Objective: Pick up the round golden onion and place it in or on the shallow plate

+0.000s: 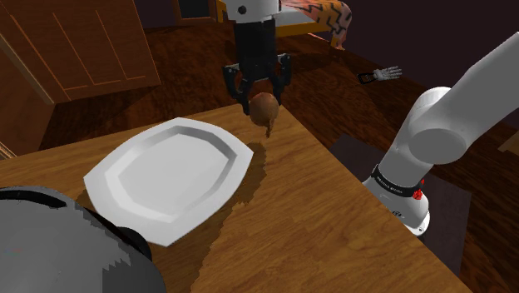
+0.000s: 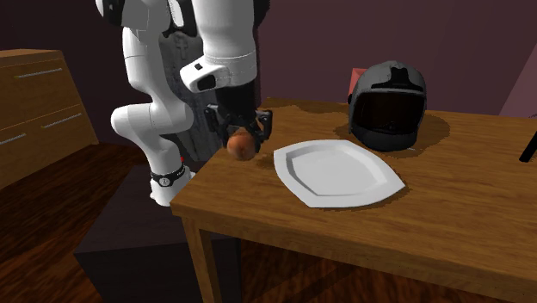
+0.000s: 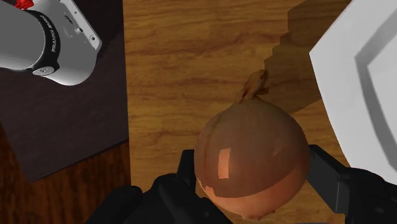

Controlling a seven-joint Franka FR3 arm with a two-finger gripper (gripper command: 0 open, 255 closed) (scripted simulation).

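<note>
The gripper (image 1: 262,99) clasps the brown onion (image 1: 266,111) between its fingers, clear of the table (image 1: 333,220), with the white plate (image 1: 166,176) just beside toward the shoulder view's lower left

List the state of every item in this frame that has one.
Onion: held in the jaws, lifted off the table, beside the plate.
Jaws: shut on the onion.
Plate: flat on the table, empty.
Helmet: upright on the table.
Dresser drawers: shut.
</note>
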